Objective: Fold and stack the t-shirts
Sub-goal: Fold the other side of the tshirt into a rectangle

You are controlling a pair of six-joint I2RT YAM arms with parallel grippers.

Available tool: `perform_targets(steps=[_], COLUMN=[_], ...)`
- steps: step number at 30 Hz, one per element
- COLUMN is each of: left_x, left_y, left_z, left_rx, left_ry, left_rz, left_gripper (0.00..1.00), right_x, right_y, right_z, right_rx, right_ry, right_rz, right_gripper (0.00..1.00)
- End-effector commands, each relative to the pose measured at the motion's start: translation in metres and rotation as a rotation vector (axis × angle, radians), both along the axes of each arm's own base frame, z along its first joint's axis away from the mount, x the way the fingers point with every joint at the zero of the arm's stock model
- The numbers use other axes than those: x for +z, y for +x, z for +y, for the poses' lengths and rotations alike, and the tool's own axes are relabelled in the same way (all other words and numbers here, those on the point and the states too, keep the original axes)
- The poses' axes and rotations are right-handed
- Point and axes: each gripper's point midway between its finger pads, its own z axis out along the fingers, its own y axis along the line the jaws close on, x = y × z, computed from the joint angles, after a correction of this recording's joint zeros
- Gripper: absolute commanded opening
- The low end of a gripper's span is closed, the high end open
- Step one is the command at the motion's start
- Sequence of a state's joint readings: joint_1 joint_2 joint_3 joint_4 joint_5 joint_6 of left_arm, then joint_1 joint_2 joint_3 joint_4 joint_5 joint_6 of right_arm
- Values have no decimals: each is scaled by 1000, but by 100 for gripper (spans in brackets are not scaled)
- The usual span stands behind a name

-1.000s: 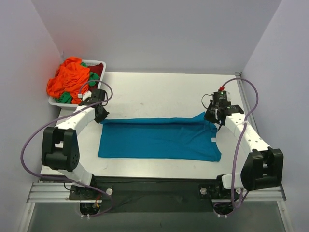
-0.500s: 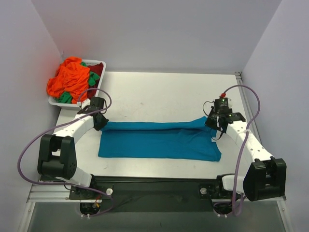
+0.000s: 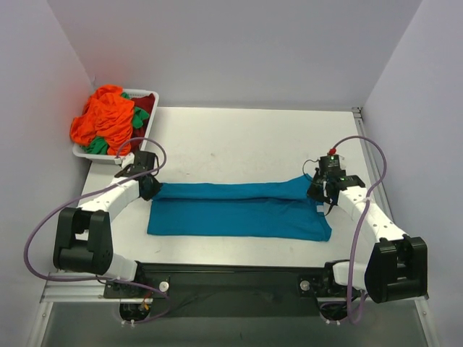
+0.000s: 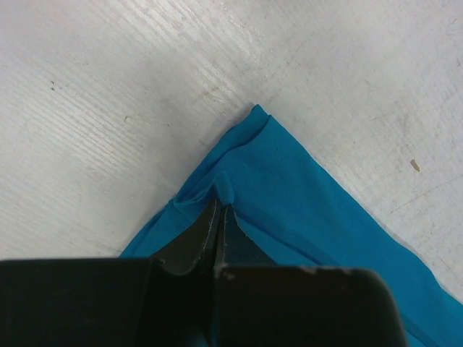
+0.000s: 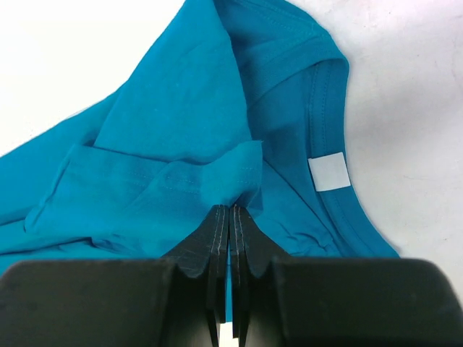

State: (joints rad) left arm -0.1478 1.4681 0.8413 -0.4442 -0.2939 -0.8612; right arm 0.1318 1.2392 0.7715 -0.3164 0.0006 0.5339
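My left gripper (image 4: 219, 207) is closed on the teal shirt's (image 3: 239, 215) corner nearest the tray (image 3: 150, 95). My right gripper (image 5: 230, 211) is closed on its collar end, farthest from the tray. The shirt lies on the table (image 3: 239, 137), well apart from the tray. Step in hand, as I judge it: the first lengthwise fold. Next: release both corners.

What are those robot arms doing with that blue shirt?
They are folding the teal t-shirt on the table. The left gripper and the right gripper each pinch one end of its far edge, shut on the cloth, with that edge doubled over the rest. The other shirts, orange, green and dark red, lie heaped in the white tray.
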Motion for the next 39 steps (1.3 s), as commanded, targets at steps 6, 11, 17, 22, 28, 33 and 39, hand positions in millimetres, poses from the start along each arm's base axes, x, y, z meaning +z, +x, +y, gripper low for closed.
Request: perform_targets(steps=[6, 11, 17, 22, 28, 33, 39], left_x=[18, 17, 21, 40, 61, 58, 37], left_y=[7, 1, -2, 1, 13, 30, 30], left_z=[-1, -2, -3, -4, -20, -46, -60], left_rx=[8, 5, -5, -19, -100, -175, -205], left_ry=[-29, -33, -52, -57, -74, -82, -54], left_rz=[-103, -110, -164, -238, -302, -275, -209], left_gripper=[0, 0, 26, 49, 52, 50, 49], right_x=[-2, -9, -19, -8, 15, 11, -4], right_y=[-3, -7, -16, -19, 2, 35, 70], right_z=[-6, -5, 5, 9, 20, 42, 76], right_rx=[-23, -21, 16, 44, 91, 159, 253], right_ry=[-19, -19, 33, 52, 73, 69, -14], right_rz=[-13, 1, 15, -22, -73, -33, 16], right_gripper=[0, 0, 13, 35, 38, 37, 37])
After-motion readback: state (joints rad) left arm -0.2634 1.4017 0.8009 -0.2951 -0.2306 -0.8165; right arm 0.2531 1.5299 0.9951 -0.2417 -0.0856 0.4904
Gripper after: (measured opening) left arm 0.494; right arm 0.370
